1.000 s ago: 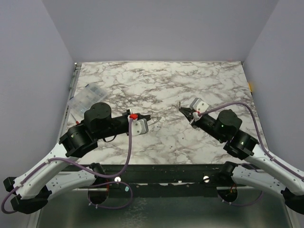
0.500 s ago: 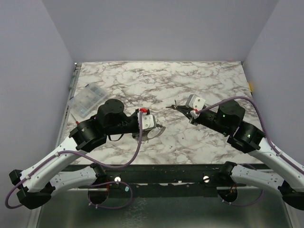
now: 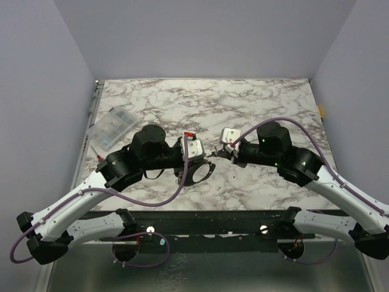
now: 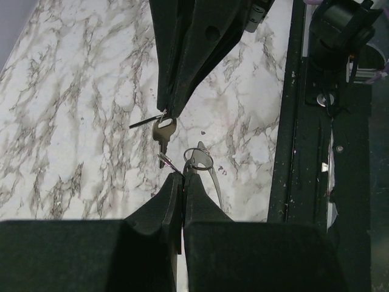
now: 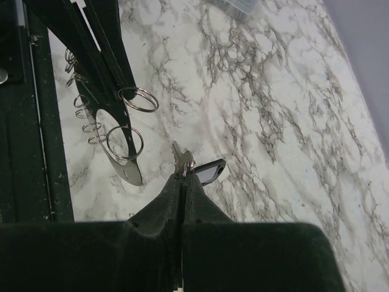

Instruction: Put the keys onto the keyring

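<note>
**Key [image 4: 163,129] and keyring [image 4: 199,159] tip to tip near the front rail**

Both arms reach inward and meet over the near middle of the marble table [image 3: 273,97]. The left gripper [image 4: 180,177] is pinched tight on the keyring, a flat black plate with a large round hole and small wire rings on it. It is held off the marble. The right gripper [image 5: 183,176] is clamped just as tight on the key, blade toward the left gripper. A small dark oblong tag [image 5: 208,171] with a paler centre sticks out beside its fingertips. The key's blade sits just beside the rings; I cannot tell whether metal touches metal.

The dark front rail [image 3: 213,220] runs along the table's near edge, close on the left gripper's near side, so room is tight there. Beyond the two grippers, bare marble runs back to the far wall and out to the right edge.

A clear plastic box [image 3: 112,128] lies by the left edge, well apart from both grippers and just beyond the left arm [image 3: 121,167]. Each arm trails a purple cable [image 3: 173,188] that loops beside it. Lavender walls [image 3: 36,91] close the table in on three sides.
</note>
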Controlling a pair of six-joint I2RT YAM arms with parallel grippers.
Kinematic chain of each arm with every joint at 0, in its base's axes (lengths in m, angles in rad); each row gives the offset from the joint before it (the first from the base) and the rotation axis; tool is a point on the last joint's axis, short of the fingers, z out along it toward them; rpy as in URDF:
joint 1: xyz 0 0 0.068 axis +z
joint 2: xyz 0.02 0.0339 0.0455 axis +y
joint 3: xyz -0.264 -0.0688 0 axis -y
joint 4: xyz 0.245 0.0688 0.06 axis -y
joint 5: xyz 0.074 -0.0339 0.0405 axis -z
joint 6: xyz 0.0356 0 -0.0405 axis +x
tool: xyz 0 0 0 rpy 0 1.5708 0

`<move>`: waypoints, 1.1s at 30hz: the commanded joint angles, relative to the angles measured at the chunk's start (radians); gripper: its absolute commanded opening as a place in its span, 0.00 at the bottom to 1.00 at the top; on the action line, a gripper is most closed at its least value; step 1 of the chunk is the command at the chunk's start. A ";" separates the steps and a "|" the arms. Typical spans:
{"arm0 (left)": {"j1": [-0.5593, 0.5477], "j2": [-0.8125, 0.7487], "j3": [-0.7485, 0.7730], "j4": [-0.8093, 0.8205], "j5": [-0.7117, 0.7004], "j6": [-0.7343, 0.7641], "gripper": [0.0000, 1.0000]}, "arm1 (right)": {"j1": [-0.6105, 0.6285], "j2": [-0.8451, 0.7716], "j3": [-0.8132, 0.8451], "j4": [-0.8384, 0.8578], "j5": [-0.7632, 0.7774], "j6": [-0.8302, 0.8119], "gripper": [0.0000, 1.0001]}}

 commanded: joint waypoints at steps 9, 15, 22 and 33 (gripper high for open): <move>0.004 0.042 -0.006 0.016 0.003 -0.059 0.00 | -0.003 0.059 0.095 -0.078 -0.154 0.008 0.00; 0.004 0.052 -0.006 0.017 0.000 -0.061 0.00 | -0.002 0.068 0.097 -0.076 -0.191 0.027 0.00; 0.004 0.067 -0.006 0.019 -0.004 -0.072 0.00 | -0.001 0.073 0.104 -0.075 -0.225 0.034 0.00; 0.005 0.077 -0.020 0.020 0.000 -0.075 0.00 | -0.002 0.087 0.096 -0.045 -0.231 0.054 0.00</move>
